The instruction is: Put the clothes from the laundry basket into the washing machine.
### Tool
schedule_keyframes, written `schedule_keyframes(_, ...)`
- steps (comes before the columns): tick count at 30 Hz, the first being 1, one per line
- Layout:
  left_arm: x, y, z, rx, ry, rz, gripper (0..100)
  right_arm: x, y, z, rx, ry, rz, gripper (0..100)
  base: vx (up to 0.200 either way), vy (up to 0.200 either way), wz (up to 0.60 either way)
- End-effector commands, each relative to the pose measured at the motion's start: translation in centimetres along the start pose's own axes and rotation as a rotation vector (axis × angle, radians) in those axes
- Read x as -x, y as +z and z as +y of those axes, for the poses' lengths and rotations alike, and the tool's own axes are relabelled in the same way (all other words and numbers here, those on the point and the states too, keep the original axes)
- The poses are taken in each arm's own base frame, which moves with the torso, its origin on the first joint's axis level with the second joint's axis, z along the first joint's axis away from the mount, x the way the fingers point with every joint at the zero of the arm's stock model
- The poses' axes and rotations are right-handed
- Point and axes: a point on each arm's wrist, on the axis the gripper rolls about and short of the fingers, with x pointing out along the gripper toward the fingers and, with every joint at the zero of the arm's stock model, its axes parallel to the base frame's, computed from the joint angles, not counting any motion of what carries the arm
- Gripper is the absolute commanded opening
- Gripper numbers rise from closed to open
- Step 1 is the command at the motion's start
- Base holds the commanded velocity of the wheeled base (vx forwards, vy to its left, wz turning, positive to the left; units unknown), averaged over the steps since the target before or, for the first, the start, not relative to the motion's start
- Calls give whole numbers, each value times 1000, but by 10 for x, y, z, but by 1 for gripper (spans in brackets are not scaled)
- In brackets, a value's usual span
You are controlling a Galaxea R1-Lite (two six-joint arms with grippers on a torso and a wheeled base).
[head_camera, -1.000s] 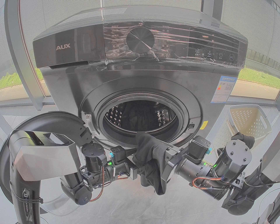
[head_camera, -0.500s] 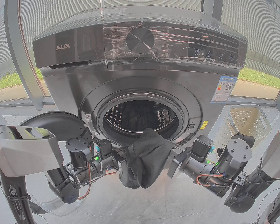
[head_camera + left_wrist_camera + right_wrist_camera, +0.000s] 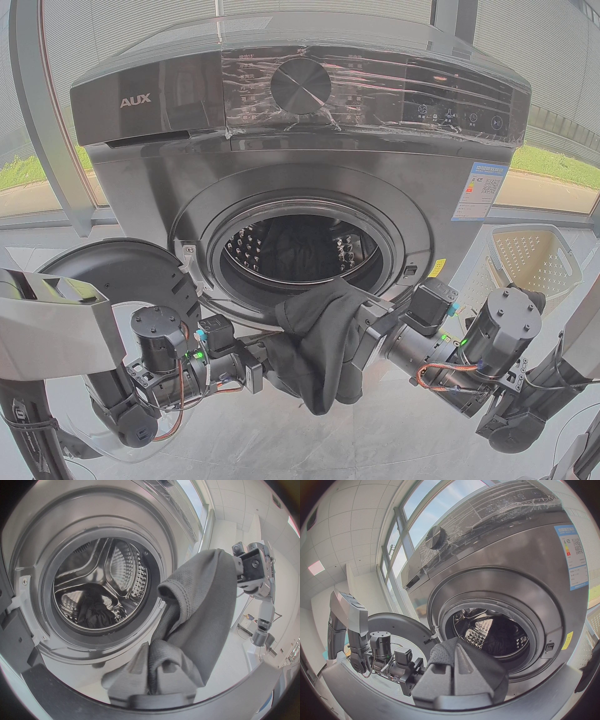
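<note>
A black garment (image 3: 319,350) hangs between my two grippers, just below and in front of the washing machine's (image 3: 300,162) open drum mouth (image 3: 300,250). My left gripper (image 3: 265,365) is shut on its lower left part, and in the left wrist view its fingers (image 3: 137,670) pinch the garment (image 3: 200,614). My right gripper (image 3: 362,322) is shut on the upper right part, close to the lower rim of the mouth. In the right wrist view the garment (image 3: 484,670) wraps its fingers (image 3: 462,664). More dark clothes (image 3: 93,614) lie inside the drum.
The round door (image 3: 119,269) stands swung open at the left, behind my left arm. A beige laundry basket (image 3: 537,256) leans at the machine's right side, with a dark piece of cloth at its lower edge behind my right arm. Pale floor lies below.
My left gripper has drawn back leftward, spreading the garment wider. My right gripper has shifted slightly with the garment's top now nearer the right of the drum's lower rim.
</note>
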Motion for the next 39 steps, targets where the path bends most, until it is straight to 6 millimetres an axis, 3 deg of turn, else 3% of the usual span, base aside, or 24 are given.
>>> schedule_keyframes(1, 2, -3, -3, 5, -9, 17, 100, -3, 1, -1, 0, -2, -7, 0, 0, 0, 0)
schedule_keyframes(7, 1, -13, -4, 15, -45, 49, 100, -6, 3, 1, -2, 11, -21, 0, 0, 0, 0)
schedule_keyframes(13, -18, -21, -1, 15, -57, 48, 100, -4, 1, 7, -4, 30, -11, 0, 0, 0, 0)
schedule_keyframes(19, -47, -29, -10, 13, -117, 26, 100, -2, -1, 12, -5, 47, -2, 0, 0, 0, 0)
schedule_keyframes(28, -87, -40, 7, -1, -72, -33, 100, 6, -7, 17, -6, 66, 26, 0, 0, 0, 0)
schedule_keyframes(35, -96, -39, 24, -8, 36, -73, 100, 8, -6, 16, -7, 64, 29, 0, 0, 0, 0)
schedule_keyframes(36, -95, -38, 25, -9, 39, -76, 0, 7, -7, 16, -7, 63, 30, 0, 0, 0, 0)
schedule_keyframes(39, -94, -35, 26, -10, 46, -82, 0, 8, -7, 16, -8, 60, 33, 0, 0, 0, 0)
